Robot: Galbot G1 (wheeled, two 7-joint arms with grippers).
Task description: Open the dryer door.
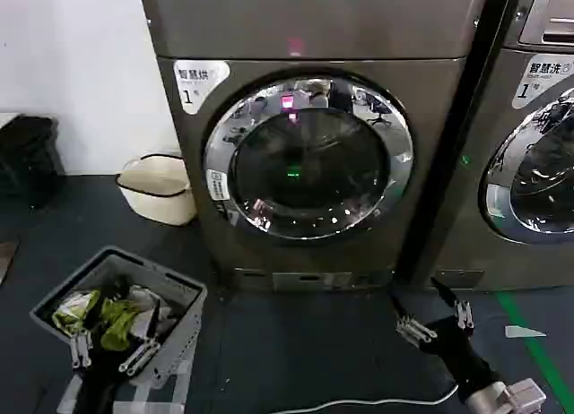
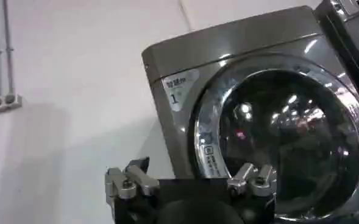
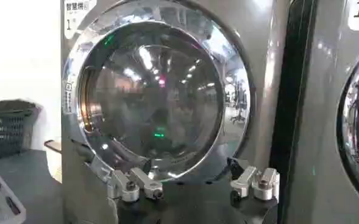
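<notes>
Chrome-ringed dryer door (image 1: 309, 159) sits shut on front of bronze-grey machine (image 1: 314, 24), centre of head view, dark tinted glass. White sticker (image 1: 199, 81) top-left of door: Chinese chars + big "1"; smaller label (image 1: 216, 185) on ring's left edge, text too small to read. 2 machines total: second, lighter silver one (image 1: 529, 163) just beside on the right w/ own round door (image 1: 534, 168) and similar "1" sticker (image 1: 541, 76).

Containers: 3. Grey basket (image 1: 179, 297) on floor front-left holds yellow-green cloth (image 1: 99, 315) + other items, unclear what. Cream bin (image 1: 160, 188) left of dryer, contents not visible. Black crate (image 1: 27, 154) far left.

Right gripper (image 1: 432, 314) low, in front of dryer base, fingers spread apart, holding nothing. Left gripper (image 1: 112, 356) low over basket, fingers also apart, empty.
</notes>
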